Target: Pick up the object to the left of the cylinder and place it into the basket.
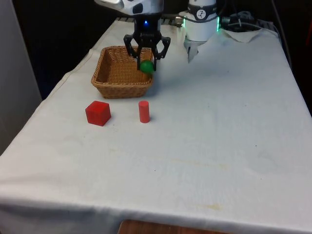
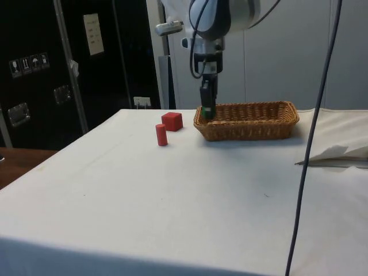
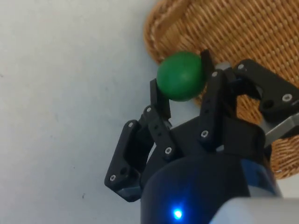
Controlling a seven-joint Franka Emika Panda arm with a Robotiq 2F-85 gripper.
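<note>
- gripper [image 1: 146,62] clamped on a green ball [image 1: 146,66], one finger on either side, seen most clearly from the wrist [image 3: 181,76].
- ball hangs at the basket's [image 1: 109,75] rim, on the front view's right edge of it; in the side view the gripper [image 2: 207,109] sits at the basket's [image 2: 270,123] near-left corner. whether the ball is over the inside or just outside the rim, cannot tell for sure.
- mismatch with the task: left of the red cylinder [image 1: 144,111] in the front view stands a red cube [image 1: 98,113], on the table [image 1: 219,146], untouched and well apart from the gripper.
- handling guess, ball: small, smooth, round, likely light; could slip or roll out if the pinch is off its widest part. should drop safely, may bounce or roll in the wicker.
- handling guess, cube: flat parallel faces, probably stiff and light; take it across two opposite sides.
- hidden: the ball is mostly covered by the fingers in the side view; contact under the far finger is not visible; basket floor partly blocked by the gripper.
</note>
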